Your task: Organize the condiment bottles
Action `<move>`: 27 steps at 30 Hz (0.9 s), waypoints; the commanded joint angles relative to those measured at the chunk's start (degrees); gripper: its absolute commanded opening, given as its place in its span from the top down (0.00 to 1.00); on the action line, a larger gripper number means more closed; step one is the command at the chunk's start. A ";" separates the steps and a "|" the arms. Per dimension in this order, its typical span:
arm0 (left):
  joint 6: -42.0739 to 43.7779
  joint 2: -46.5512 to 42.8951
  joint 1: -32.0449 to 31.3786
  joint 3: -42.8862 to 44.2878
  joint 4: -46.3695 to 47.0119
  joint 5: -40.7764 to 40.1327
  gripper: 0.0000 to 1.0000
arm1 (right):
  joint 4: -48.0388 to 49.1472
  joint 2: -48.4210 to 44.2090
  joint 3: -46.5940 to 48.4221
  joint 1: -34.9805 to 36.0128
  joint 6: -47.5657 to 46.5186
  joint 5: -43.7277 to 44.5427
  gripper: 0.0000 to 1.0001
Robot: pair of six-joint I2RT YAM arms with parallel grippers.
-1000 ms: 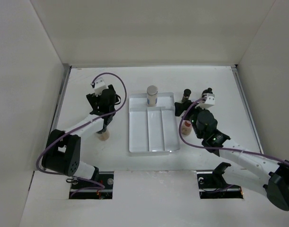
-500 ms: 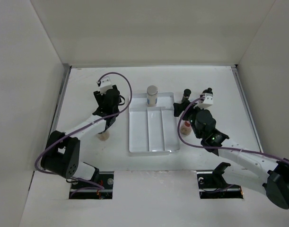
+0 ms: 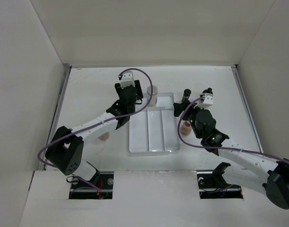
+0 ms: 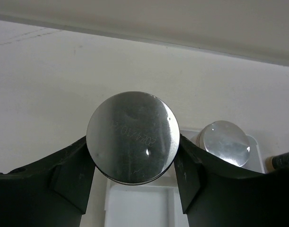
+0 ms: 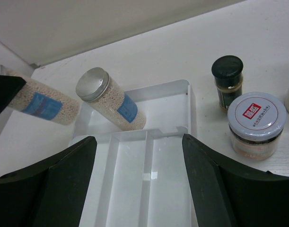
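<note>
My left gripper (image 4: 132,177) is shut on a clear bottle of pale granules with a silver cap (image 4: 132,137); the same bottle (image 5: 40,105) hangs tilted at the white tray's far left corner. My left gripper (image 3: 130,101) hides most of it from above. A second silver-capped, blue-labelled bottle (image 5: 111,105) stands in the tray's far compartment (image 3: 152,94). Over the tray's right side, my right gripper (image 5: 137,156) is open and empty. A black-capped bottle (image 5: 228,80) and a jar with a white and red lid (image 5: 255,124) stand right of the tray.
The white divided tray (image 3: 156,135) lies mid-table with bare long compartments. A small beige jar (image 3: 104,137) stands on the table left of the tray. White walls close in the left, right and back.
My left arm has swung right and farther back, from above the small beige jar to the tray's far left corner, with the silver-capped bottle in its jaws. The right arm has not moved.
</note>
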 commanded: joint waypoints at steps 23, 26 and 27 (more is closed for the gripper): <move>-0.49 6.42 -1.54 -2.14 12.29 0.09 0.08 | 0.77 -1.12 2.83 0.66 -1.47 2.00 0.09; -0.49 2.90 -1.72 -3.98 13.26 -0.52 0.00 | -2.22 -0.59 3.88 0.66 -1.74 4.11 0.25; -0.49 1.59 -1.89 -4.60 13.26 -0.78 0.00 | -3.53 -0.67 4.06 0.66 -1.82 4.81 0.45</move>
